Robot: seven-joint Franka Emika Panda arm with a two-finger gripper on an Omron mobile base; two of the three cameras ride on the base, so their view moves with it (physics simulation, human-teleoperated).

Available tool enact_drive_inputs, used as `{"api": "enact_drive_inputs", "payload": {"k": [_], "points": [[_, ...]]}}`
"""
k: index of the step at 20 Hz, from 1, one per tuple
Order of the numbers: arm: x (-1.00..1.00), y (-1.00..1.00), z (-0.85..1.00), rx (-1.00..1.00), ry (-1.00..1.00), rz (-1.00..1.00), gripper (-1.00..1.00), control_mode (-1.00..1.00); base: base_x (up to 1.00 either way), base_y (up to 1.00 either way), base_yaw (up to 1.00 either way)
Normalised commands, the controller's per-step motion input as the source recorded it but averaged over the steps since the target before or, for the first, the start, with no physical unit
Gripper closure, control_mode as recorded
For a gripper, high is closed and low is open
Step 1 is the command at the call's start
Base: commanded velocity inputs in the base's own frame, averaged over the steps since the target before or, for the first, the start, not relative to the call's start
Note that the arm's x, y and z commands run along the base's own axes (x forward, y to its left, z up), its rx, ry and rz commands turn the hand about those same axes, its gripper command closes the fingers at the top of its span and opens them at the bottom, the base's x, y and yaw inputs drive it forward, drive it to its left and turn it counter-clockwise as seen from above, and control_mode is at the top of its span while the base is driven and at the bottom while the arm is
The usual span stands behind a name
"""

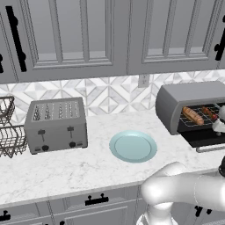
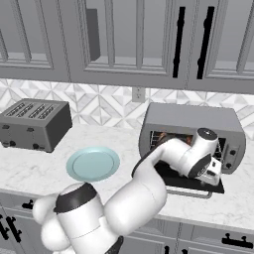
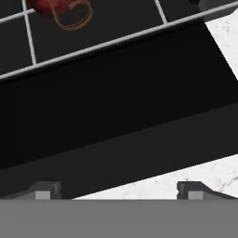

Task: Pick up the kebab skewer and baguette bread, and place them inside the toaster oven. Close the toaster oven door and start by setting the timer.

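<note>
The toaster oven [image 1: 184, 100] stands at the right of the counter with its door [image 1: 205, 139] folded down flat. On the wire rack inside lie the baguette bread [image 1: 193, 115] and, to its right, the kebab skewer [image 1: 210, 113]. My gripper [image 2: 216, 174] hovers just above the lowered door [image 2: 193, 184], open and holding nothing. In the hand view its fingertips [image 3: 44, 190] are spread wide over the black glass door [image 3: 116, 121], with the rack's front wire [image 3: 116, 41] and a red chunk of the skewer [image 3: 49, 7] beyond.
A teal plate [image 1: 133, 146] lies bare mid-counter. A light grey slot toaster [image 1: 56, 124] stands to the left, and a wire basket [image 1: 9, 132] at the far left edge. The oven's knobs [image 2: 230, 158] are on its right panel. Upper cabinets hang overhead.
</note>
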Motion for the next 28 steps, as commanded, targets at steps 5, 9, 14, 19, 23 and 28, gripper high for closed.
{"api": "enact_drive_inputs", "payload": {"k": [5,9,14,19,23,28], "points": [[0.05,-0.09,-0.18,0.03,0.02,-0.18,-1.0,-1.0,0.0,0.0,0.0],[0.34,0.16,-0.19,0.0,0.02,-0.24,-1.0,-1.0,0.0,0.0,0.0],[0.33,0.13,-0.22,0.0,0.01,-0.23,-1.0,-1.0,0.0,0.0,0.0],[0.26,0.0,-0.09,0.0,0.01,-0.16,-1.0,-1.0,0.0,0.0,0.0],[0.48,0.0,-0.08,0.0,0.05,-0.15,-1.0,-1.0,0.0,0.0,0.0],[0.51,0.0,-0.02,0.0,0.02,-0.14,-1.0,-1.0,0.0,0.0,0.0]]}}
